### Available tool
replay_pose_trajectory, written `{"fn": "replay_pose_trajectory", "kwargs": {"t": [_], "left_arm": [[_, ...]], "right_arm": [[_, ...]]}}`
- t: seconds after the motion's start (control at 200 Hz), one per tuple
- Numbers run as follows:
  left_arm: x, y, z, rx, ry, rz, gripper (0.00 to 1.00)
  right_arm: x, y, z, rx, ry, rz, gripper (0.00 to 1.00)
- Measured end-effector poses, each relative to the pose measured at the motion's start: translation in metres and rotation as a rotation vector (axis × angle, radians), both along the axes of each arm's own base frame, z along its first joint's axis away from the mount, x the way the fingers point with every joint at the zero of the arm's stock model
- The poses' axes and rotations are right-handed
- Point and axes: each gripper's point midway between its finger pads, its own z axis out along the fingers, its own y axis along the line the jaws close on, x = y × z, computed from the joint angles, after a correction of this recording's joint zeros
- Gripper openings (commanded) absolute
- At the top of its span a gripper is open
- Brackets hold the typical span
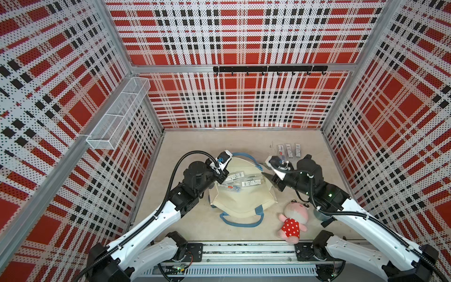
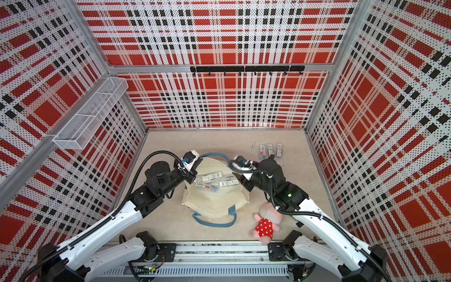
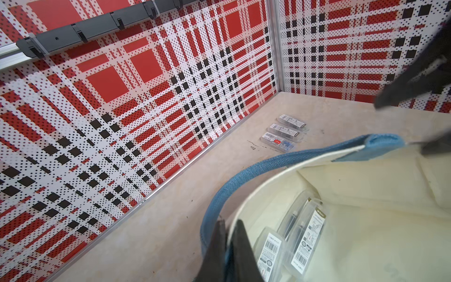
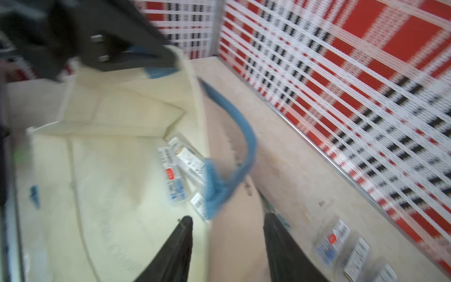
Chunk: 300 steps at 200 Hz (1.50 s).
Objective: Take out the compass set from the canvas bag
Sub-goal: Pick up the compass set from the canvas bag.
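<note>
Your left tool (image 3: 230, 221) is clenched on the far left rim of the canvas bag (image 1: 241, 202), pinching the canvas right where the blue strap (image 3: 244, 175) is sewn on. The bag sits mid-tabletop (image 1: 185, 151) between the two arms. Its mouth gapes wide, and its other handle (image 1: 240, 221) lies flat on the near side.

Look inside: the compass sets (image 1: 240, 180), clear plastic cases with barcode labels, lie in a loose overlapping pile on the bag's floor, toward its far left corner just below your left tool.

Your right tool (image 4: 227, 216) is released, jaws well apart, at the bag's far right edge. The right wrist view is blurred, but one finger shows over the cream lining and the other over bare tabletop, with the rim between them. Nothing is gripped there.

Three more cases (image 1: 288, 150) lie side by side on the far right of the tabletop, well apart from the bag. A pink plush toy (image 1: 294, 217) lies near right, beside the right arm.
</note>
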Motion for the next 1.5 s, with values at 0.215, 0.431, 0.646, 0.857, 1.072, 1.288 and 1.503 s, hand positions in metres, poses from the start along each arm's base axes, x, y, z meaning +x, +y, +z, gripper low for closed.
{"fn": "replay_pose_trajectory", "kwargs": {"t": [0.215,0.431,0.646,0.857,1.072,1.288,1.503], "left_arm": [[-0.003,-0.003,0.000,-0.006,0.004,-0.010,0.00],[-0.007,-0.007,0.000,-0.006,0.008,-0.024,0.00],[-0.013,-0.004,0.003,-0.006,0.007,-0.025,0.00],[-0.014,-0.003,-0.002,0.000,0.015,-0.026,0.00],[-0.015,-0.003,-0.003,-0.001,0.016,-0.032,0.00],[-0.012,0.002,-0.005,-0.012,0.029,-0.027,0.00],[-0.010,0.004,-0.005,-0.020,0.034,-0.026,0.00]], "right_arm": [[-0.051,0.073,-0.051,-0.204,-0.158,0.281,0.41],[-0.027,0.105,-0.155,-0.474,-0.142,0.320,0.37],[-0.010,0.118,-0.204,-0.575,-0.162,0.317,0.36],[0.013,0.135,-0.211,-0.573,-0.241,0.258,0.42],[0.033,0.148,-0.217,-0.574,-0.291,0.204,0.41],[0.046,0.150,-0.229,-0.582,-0.300,0.171,0.29],[0.047,0.150,-0.227,-0.568,-0.288,0.169,0.17]]}}
